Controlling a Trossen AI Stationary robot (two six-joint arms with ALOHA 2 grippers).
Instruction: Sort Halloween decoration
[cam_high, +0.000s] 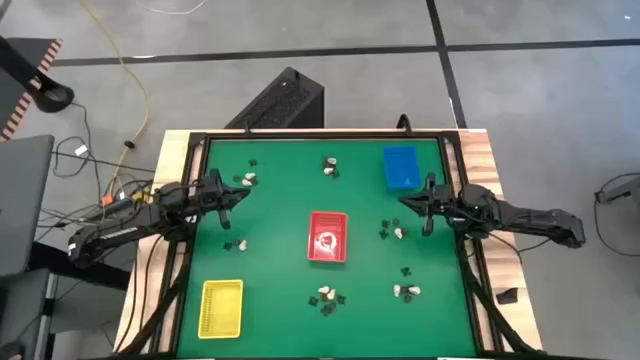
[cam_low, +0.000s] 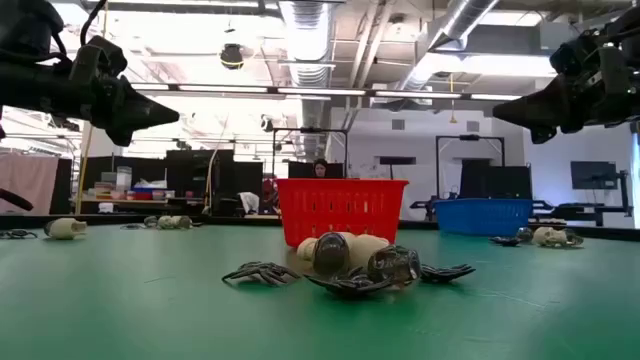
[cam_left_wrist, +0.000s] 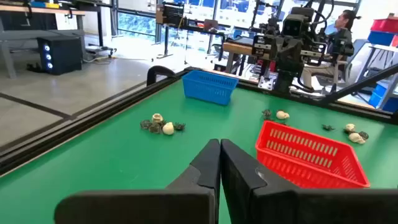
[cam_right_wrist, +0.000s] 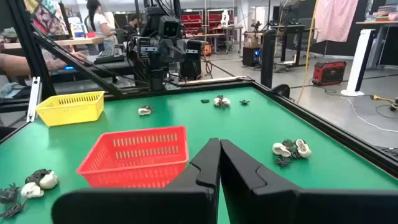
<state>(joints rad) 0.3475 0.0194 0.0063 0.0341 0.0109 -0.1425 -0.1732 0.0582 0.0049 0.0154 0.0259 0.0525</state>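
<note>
Small cream lumps and black shapes lie scattered in clusters on the green table: near the far edge (cam_high: 331, 167), far left (cam_high: 247, 180), left of the red tray (cam_high: 236, 244), right of it (cam_high: 392, 231), and near the near edge (cam_high: 327, 297) (cam_high: 406, 292). One pile (cam_low: 345, 265) sits close in the low view. My left gripper (cam_high: 240, 192) (cam_left_wrist: 219, 149) hangs shut above the table's left side. My right gripper (cam_high: 405, 203) (cam_right_wrist: 219, 149) hangs shut above the right side. Neither touches anything.
A red tray (cam_high: 327, 238) stands at the table's middle, a blue tray (cam_high: 401, 167) at the far right, and a yellow tray (cam_high: 221, 307) at the near left. A black frame rims the table. People sit beyond the table in the wrist views.
</note>
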